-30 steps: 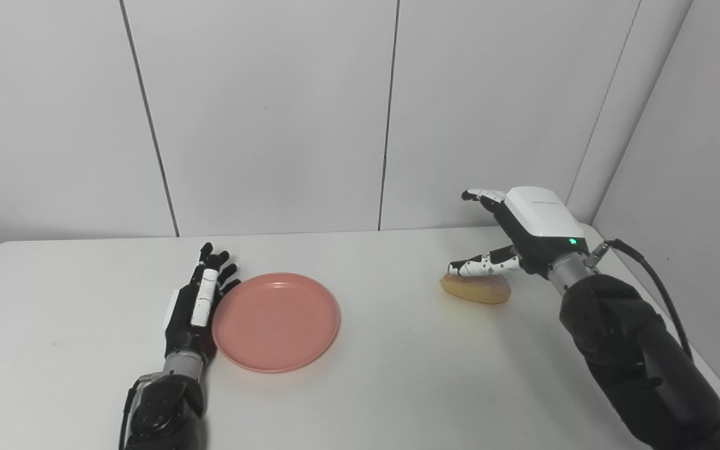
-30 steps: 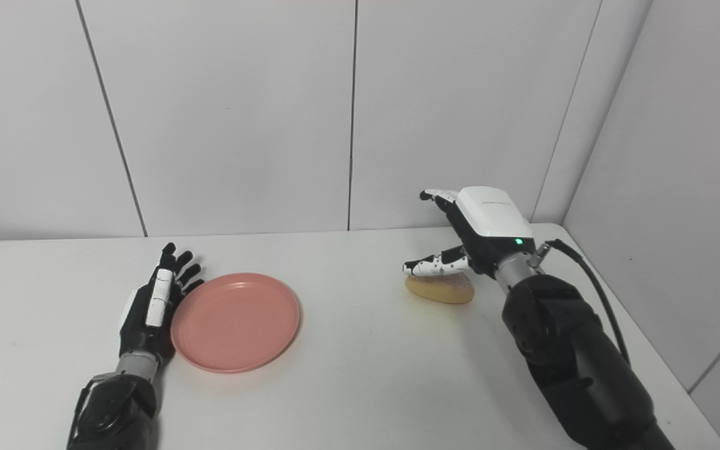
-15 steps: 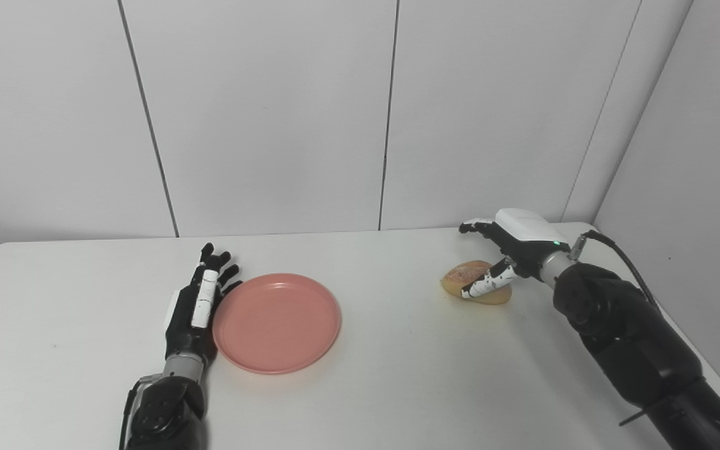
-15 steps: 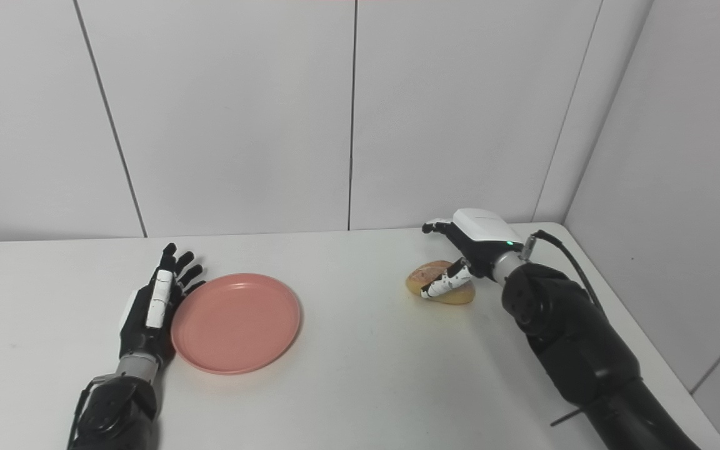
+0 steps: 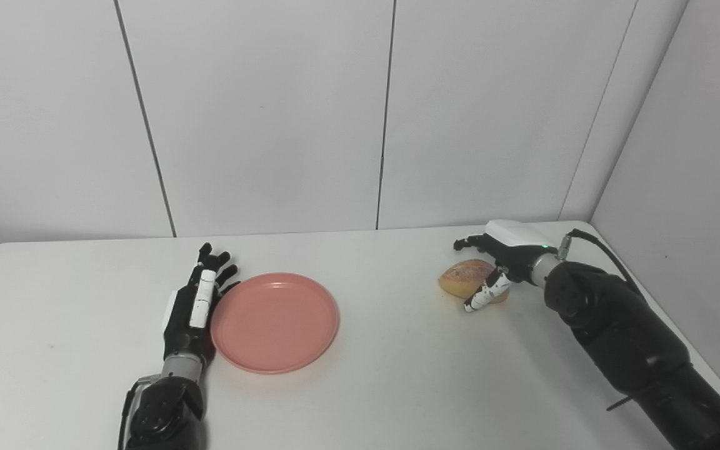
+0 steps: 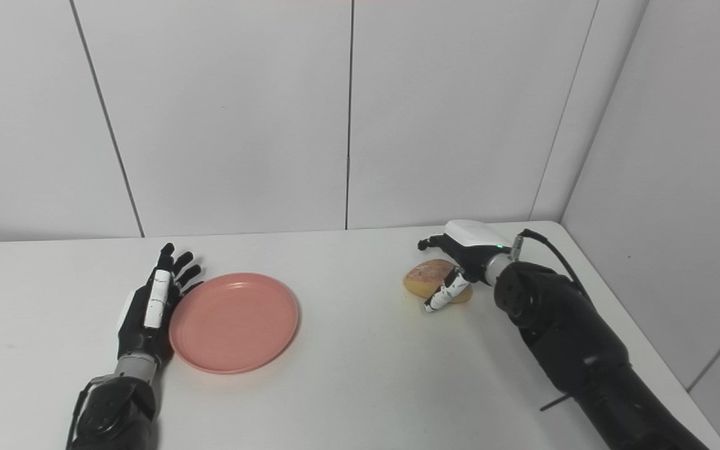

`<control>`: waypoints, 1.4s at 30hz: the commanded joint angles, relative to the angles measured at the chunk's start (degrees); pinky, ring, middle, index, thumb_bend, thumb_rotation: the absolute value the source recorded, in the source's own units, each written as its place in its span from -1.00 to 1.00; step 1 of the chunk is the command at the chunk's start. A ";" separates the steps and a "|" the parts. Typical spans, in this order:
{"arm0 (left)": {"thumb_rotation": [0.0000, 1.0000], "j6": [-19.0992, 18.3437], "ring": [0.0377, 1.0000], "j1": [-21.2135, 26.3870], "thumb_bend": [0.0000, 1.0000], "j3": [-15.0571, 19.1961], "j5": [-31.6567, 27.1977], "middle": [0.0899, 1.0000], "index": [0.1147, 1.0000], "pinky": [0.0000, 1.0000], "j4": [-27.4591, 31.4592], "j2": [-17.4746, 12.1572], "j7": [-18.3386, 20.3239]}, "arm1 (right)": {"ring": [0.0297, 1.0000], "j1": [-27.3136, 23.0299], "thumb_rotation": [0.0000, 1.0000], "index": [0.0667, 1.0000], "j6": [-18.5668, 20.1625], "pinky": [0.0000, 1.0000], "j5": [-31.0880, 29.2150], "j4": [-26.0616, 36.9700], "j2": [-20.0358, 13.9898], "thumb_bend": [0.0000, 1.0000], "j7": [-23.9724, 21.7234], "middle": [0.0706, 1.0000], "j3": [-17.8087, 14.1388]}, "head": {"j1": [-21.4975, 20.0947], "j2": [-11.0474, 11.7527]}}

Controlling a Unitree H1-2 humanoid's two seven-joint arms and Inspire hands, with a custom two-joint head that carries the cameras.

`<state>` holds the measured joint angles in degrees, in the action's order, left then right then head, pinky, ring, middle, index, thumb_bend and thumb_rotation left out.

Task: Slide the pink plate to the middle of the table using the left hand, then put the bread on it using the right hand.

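Lying on the white table (image 5: 397,375) at the far right, the bread (image 5: 463,276) sits between the thumb and fingers (image 5: 465,241) of the right hand (image 5: 502,255): the white-tipped thumb reaches down across its near right side to the tabletop, while the dark fingers curve over its far edge. Whether those digits press on the loaf or only surround it cannot be told from either view; the bread rests on the table, and the hand is cupped around it with thumb and fingers apart. On the left side of the table, the left hand (image 5: 192,307) rests on its edge, palm toward the plate, with its fingers stretched out and spread, pointing toward the far wall and holding nothing. Its palm side is just beside, perhaps touching, the left rim of the pink plate (image 5: 275,322), which sits flat on the table, left of the middle and well apart from the bread. Counted up, the scene holds one plate, one piece of bread, and two hands, each on a black arm rising from the near edge. A dark cable (image 6: 554,253) loops off the right wrist.
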<state>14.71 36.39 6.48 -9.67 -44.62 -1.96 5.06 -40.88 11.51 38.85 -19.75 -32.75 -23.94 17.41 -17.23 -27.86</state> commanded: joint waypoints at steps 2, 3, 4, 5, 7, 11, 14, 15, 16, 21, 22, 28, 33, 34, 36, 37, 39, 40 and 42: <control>0.67 0.26 0.75 -4.26 0.97 -0.57 0.40 0.82 0.91 0.58 -2.51 1.72 -0.16 | 0.66 -3.61 -0.60 0.61 -1.36 0.32 0.34 0.72 -1.72 1.00 0.16 0.73 0.07 | 0.18 -0.14; 0.67 0.08 0.76 -4.31 0.97 -0.54 0.26 0.81 0.92 0.59 -2.36 1.74 -0.04 | 0.63 -3.61 -0.61 0.60 -1.34 0.30 0.33 0.65 -1.74 1.00 0.17 0.70 0.21 | 0.22 -0.15; 0.67 -0.08 0.76 -4.39 0.97 -0.54 0.20 0.82 0.92 0.61 -2.14 1.77 0.01 | 0.62 -3.57 -0.62 0.60 -1.41 0.29 0.30 0.60 -1.79 1.00 0.20 0.69 0.33 | 0.29 -0.21; 0.67 -0.25 0.77 -4.47 0.96 -0.55 0.16 0.82 0.92 0.62 -1.92 1.79 0.05 | 0.60 -3.57 -0.64 0.60 -1.47 0.28 0.32 0.41 -1.83 1.00 0.24 0.67 0.48 | 0.29 -0.21; 0.67 -0.45 0.78 -4.60 0.95 -0.54 0.02 0.83 0.93 0.63 -1.58 1.85 0.19 | 0.61 -3.65 -0.66 0.60 -1.82 0.27 0.28 -0.18 -1.92 1.00 0.31 0.67 0.74 | 0.40 -0.29; 0.68 -0.58 0.78 -4.70 0.94 -0.55 0.10 0.83 0.93 0.63 -1.36 1.88 0.08 | 0.56 -3.83 -0.69 0.59 -2.32 0.24 0.22 -1.44 -1.98 1.00 0.80 0.65 1.06 | 0.66 -0.46; 0.68 -0.79 0.78 -4.86 0.94 -0.59 0.22 0.83 0.93 0.62 -1.06 1.85 -0.04 | 0.51 -3.74 -0.72 0.55 -3.16 0.22 -0.30 -2.36 -1.81 1.00 1.53 0.60 0.91 | 0.89 -0.63; 0.68 -0.85 0.78 -4.92 0.94 -0.63 0.24 0.83 0.93 0.62 -0.94 1.83 -0.01 | 0.46 -3.71 -0.75 0.53 -3.36 0.21 -0.27 -2.58 -1.76 1.00 1.77 0.55 0.91 | 0.89 -0.63; 0.69 -0.97 0.78 -4.99 0.93 -0.63 0.20 0.83 0.93 0.62 -0.80 1.81 0.05 | 0.44 -3.71 -0.76 0.52 -3.57 0.20 -0.17 -2.97 -1.66 1.00 2.06 0.52 0.94 | 0.90 -0.70; 0.69 -1.33 0.77 -5.30 0.93 -0.82 0.34 0.84 0.94 0.61 -0.22 1.70 -0.06 | 0.23 -3.85 -0.98 0.34 -3.58 0.09 0.51 -4.19 -1.23 0.86 3.14 0.32 1.43 | 1.06 -0.89; 0.69 -1.36 0.77 -5.32 0.93 -0.83 0.32 0.84 0.94 0.61 -0.21 1.69 -0.08 | 0.21 -3.97 -0.99 0.32 -3.88 0.08 0.60 -4.55 -1.20 0.84 3.49 0.30 1.56 | 1.06 -0.89; 0.68 -1.47 0.78 -5.47 0.94 -0.90 0.14 0.84 0.93 0.60 0.07 1.73 0.08 | -0.01 -4.29 -1.00 0.15 -5.61 -0.10 0.43 -6.08 -1.12 0.37 5.46 0.01 1.66 | 1.19 -1.00; 0.69 -1.90 0.78 -5.62 0.93 -1.02 0.26 0.84 0.93 0.62 0.54 1.80 -0.20 | -0.16 -4.12 -1.00 -0.02 -7.94 -0.23 0.50 -7.18 -1.11 0.06 7.22 -0.17 1.90 | 1.22 -1.08; 0.69 -1.99 0.77 -5.65 0.93 -1.06 0.31 0.84 0.93 0.62 0.62 1.79 -0.22 | -0.19 -4.04 -1.00 -0.03 -8.18 -0.27 0.56 -7.19 -1.09 0.06 7.44 -0.18 1.92 | 1.22 -1.08; 0.69 -2.08 0.77 -5.67 0.92 -1.04 0.19 0.85 0.94 0.62 0.63 1.75 -0.11 | -0.22 -3.88 -1.00 -0.05 -8.49 -0.30 0.78 -7.04 -1.12 0.05 7.68 -0.18 2.04 | 1.24 -1.12; 0.69 -2.13 0.77 -5.68 0.92 -1.01 0.12 0.85 0.94 0.62 0.64 1.76 -0.09 | -0.22 -3.82 -1.00 -0.05 -8.55 -0.31 0.86 -6.90 -1.16 0.05 7.68 -0.17 2.11 | 1.26 -1.10; 0.68 -2.08 0.77 -5.70 0.92 -1.00 0.12 0.85 0.94 0.63 0.59 1.77 -0.14 | -0.22 -3.65 -1.00 -0.06 -8.99 -0.31 1.04 -6.61 -1.30 0.06 7.90 -0.16 2.33 | 1.26 -1.12; 0.69 -2.01 0.76 -5.70 0.92 -1.01 0.14 0.85 0.93 0.61 0.51 1.77 -0.16 | -0.22 -3.58 -1.00 -0.07 -9.00 -0.31 1.12 -6.45 -1.35 0.06 7.88 -0.16 2.43 | 1.26 -1.12; 0.68 -2.07 0.76 -5.70 0.93 -0.97 0.06 0.85 0.93 0.61 0.45 1.75 -0.09 | -0.18 -3.42 -1.00 -0.08 -8.53 -0.28 1.02 -5.77 -1.40 0.06 7.42 -0.14 2.43 | 1.22 -1.21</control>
<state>13.22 35.19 5.75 -9.69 -41.86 -1.42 4.97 -41.99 5.39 39.53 -27.36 -32.44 -17.86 20.34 -16.08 -29.00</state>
